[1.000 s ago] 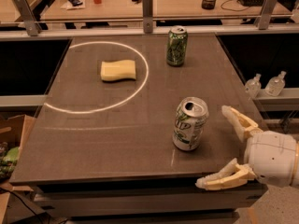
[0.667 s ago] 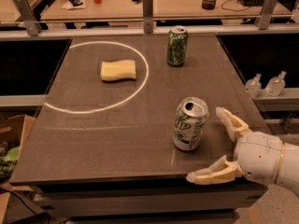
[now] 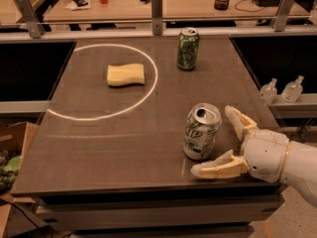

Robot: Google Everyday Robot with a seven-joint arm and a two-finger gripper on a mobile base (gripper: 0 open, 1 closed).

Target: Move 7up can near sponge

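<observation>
Gripper [image 3: 217,142] has advanced to the 7up can's [image 3: 200,133] right, jaws spread wide. Probably light, dentable, slick; grasp mid-body. Sponge [image 3: 126,75] lies well apart from it.

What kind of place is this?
Probably a robotics lab: a dark test table with a white circle, cluttered wooden desks behind, and a cream two-finger gripper open beside the silver-white 7up can.

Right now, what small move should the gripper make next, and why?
Probably ease in until the open gripper brackets the 7up can: its far finger reaches only the can's right side, not yet gripping, and the sponge lies well away.
</observation>
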